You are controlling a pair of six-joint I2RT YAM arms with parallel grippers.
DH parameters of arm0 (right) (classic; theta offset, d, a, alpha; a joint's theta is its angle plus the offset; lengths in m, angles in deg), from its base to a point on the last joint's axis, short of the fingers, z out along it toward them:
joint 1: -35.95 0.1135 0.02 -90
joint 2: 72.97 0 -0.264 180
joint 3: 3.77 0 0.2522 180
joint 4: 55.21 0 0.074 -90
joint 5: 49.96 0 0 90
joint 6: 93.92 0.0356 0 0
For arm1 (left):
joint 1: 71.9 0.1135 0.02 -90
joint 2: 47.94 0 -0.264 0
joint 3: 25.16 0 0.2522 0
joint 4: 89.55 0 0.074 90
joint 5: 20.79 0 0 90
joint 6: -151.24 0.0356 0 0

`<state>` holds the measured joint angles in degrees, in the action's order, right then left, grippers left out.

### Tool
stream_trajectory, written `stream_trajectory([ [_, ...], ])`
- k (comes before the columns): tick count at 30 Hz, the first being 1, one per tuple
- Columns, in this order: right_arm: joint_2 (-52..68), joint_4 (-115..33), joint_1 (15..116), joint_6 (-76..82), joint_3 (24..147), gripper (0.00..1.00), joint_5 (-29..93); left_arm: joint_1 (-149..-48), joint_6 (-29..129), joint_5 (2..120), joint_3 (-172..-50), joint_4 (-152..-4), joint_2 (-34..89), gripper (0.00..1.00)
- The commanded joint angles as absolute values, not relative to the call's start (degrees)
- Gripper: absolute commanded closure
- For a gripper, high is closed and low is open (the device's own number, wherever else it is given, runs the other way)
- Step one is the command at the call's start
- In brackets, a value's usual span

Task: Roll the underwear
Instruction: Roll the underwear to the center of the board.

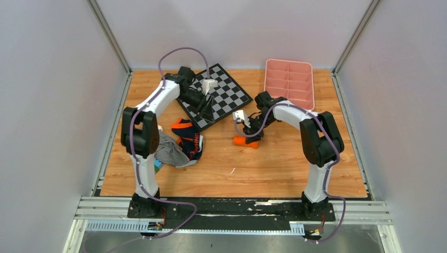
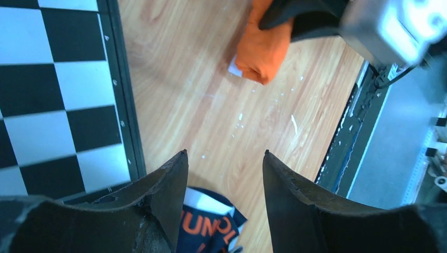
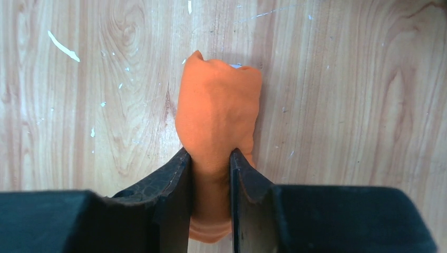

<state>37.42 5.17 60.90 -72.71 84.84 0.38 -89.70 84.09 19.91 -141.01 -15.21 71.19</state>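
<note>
Pinching across the width of the underwear, the right gripper is clamped on the bundle's lower end. The bundle's long axis runs up the wrist frame, in line with the fingers. In the top view the orange roll lies on the wooden table just right of centre, so the right arm is plainly the nearer. The left gripper hangs with jaws apart and empty by the checkerboard edge, to the roll's upper left. Bare wood surrounds the roll. The navy pair and striped garment lie to the left, the pink tray at upper right.
</note>
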Motion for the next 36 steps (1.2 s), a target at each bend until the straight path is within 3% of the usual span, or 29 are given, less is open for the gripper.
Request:
stream_trajectory([
  [1,44.6,13.6,59.6,-68.2,82.8,0.88,3.3,-91.4,80.7,20.3,-129.5,-27.6,57.3,0.39],
  [4,46.1,14.4,59.3,-66.9,83.8,0.87,3.4,-91.8,74.8,23.0,-108.6,-54.7,43.5,0.36],
  [6,47.1,14.5,59.3,-66.0,84.1,0.87,4.1,-94.7,76.6,33.3,-94.4,-72.5,35.1,0.3],
  [7,47.6,14.7,59.2,-65.9,84.4,0.87,4.4,-96.5,81.6,36.4,-96.0,-67.5,36.0,0.31],
  [8,48.3,15.1,59.2,-65.6,84.6,0.87,5.0,-98.3,86.5,38.2,-98.1,-64.2,37.6,0.11],
  [9,48.9,15.2,59.2,-65.4,84.8,0.87,5.7,-100.2,89.4,39.5,-97.6,-65.1,38.6,0.01],
  [10,50.0,15.6,59.0,-65.2,85.4,0.88,5.8,-102.5,92.8,41.4,-96.4,-66.5,39.0,0.0],
  [19,51.1,15.6,58.0,-62.9,87.0,0.87,5.3,-120.0,103.8,61.4,-97.4,-76.4,47.0,0.0],
  [25,52.1,16.0,57.5,-61.5,88.2,0.87,4.9,-120.7,100.2,72.0,-90.1,-95.4,47.5,0.0],
  [29,52.6,16.3,57.5,-61.3,88.6,0.87,5.0,-119.4,99.0,72.6,-87.6,-92.0,43.1,0.0],
  [36,54.8,18.9,57.4,-61.0,91.2,0.87,4.8,-120.7,112.6,77.4,-82.0,-98.3,41.2,0.2],
])
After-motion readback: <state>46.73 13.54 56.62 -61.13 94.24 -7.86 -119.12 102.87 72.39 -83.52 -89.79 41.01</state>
